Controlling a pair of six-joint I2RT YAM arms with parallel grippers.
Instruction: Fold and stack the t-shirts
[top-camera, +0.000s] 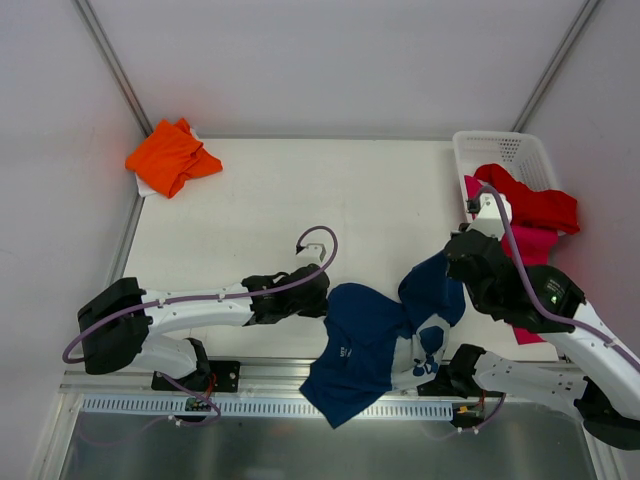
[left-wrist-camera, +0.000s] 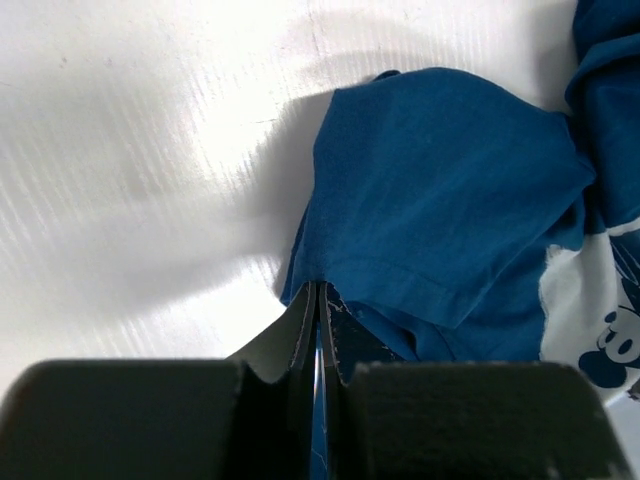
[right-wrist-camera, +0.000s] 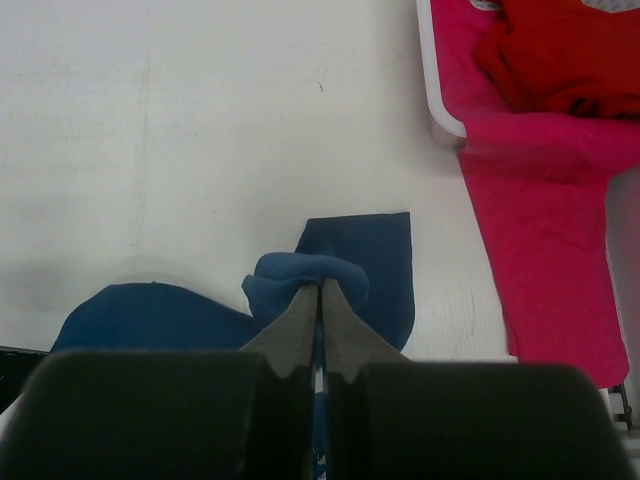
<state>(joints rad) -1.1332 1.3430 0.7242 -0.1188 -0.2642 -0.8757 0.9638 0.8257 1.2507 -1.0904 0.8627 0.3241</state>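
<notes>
**NAVY TEE PINCHED AT TWO POINTS; NOTHING FOLDED, NO STACK STARTED**

Left jaws: closed with no gap, pinching the hemmed left edge of the navy t-shirt (left-wrist-camera: 440, 190), low over the tabletop (top-camera: 300, 200).

Right jaws: likewise closed, clamped on a small bunched roll of the same cloth at the shirt's right side. Raised well off the tabletop there.

Garment held: lies between the two arms at the near edge of the tabletop. Crumpled, not spread. Pale mouse print only partly showing. Lower portion hangs over the near edge.

Further out:
- Orange t-shirt (top-camera: 172, 157): far left corner of the tabletop, well apart from both arms. Bunched rather than squared, so not accepted as folded. Rests on a pale item, not identifiable.
- Red t-shirt (top-camera: 530, 203): heaped in the white basket (top-camera: 500, 148) at the far right, draped over its rim.
- Magenta-pink t-shirt (right-wrist-camera: 545, 230): under the red one, spilling out of the basket onto the tabletop beside the right arm.

Progress, as a judgement: early. Found no neatly folded garment and no stack anywhere in view.

Outstanding: draw the navy shirt fully onto the tabletop, spread it flat and fold it. Then the same for the other three, two of them not yet out of the basket. Then stack all four.

Risk noted: overhanging cloth likely to drag or slide off if the two grips part unevenly.
</notes>
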